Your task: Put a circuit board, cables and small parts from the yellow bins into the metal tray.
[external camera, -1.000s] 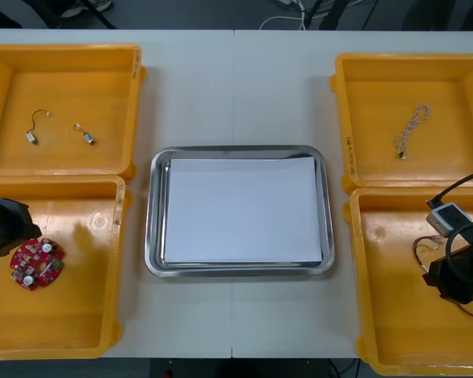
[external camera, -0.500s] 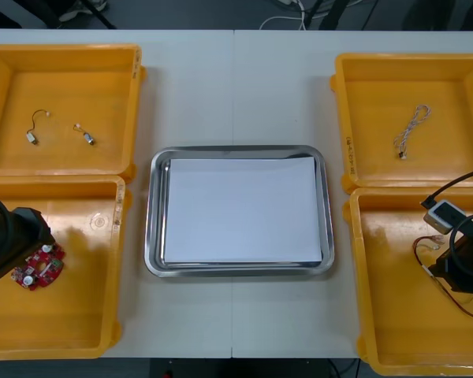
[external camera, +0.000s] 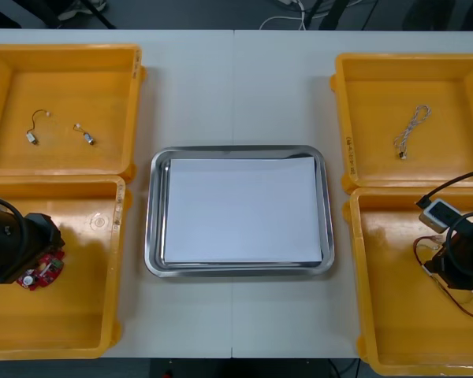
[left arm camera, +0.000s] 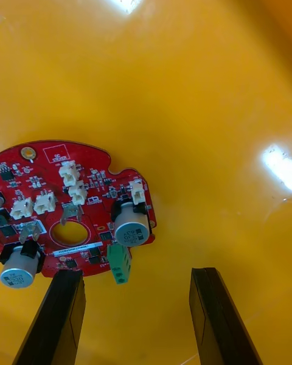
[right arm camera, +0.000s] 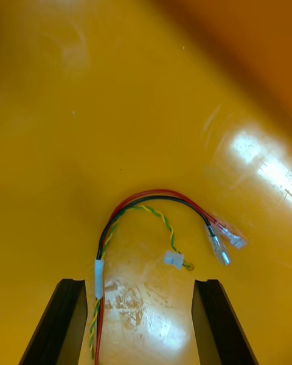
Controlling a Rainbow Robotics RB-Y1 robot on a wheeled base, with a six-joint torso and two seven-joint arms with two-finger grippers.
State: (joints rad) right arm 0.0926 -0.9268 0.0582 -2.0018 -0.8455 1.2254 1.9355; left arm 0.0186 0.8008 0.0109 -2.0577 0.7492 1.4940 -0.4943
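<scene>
Yellow bins of smooth, glossy plastic sit in pairs at each side of the pale table point(external camera: 236, 87), and between them lies the metal tray point(external camera: 151, 236), a shiny rounded rectangle lined with a flat white sheet point(external camera: 240, 209). In the near left bin point(external camera: 79, 315) a round red circuit board point(left arm camera: 91, 182) lies flat, studded with silver cylinders, white sockets and a green block, a hole near its middle. The left hand point(left arm camera: 135, 274) hangs just over it, black fingers spread wide, with the board's edge and green block between them. In the near right bin point(external camera: 394, 315) a red and black cable with a twisted yellow and green wire curves in an arc ending in clear-sleeved tips; the right hand point(right arm camera: 139, 283) stands wide open astride its straight end. A thin twisted blue and white cable point(external camera: 412, 126) rests in the far right bin point(external camera: 410, 87). Two small metal parts point(external camera: 87, 138) lie well apart from each other in the far left bin point(external camera: 63, 79).
</scene>
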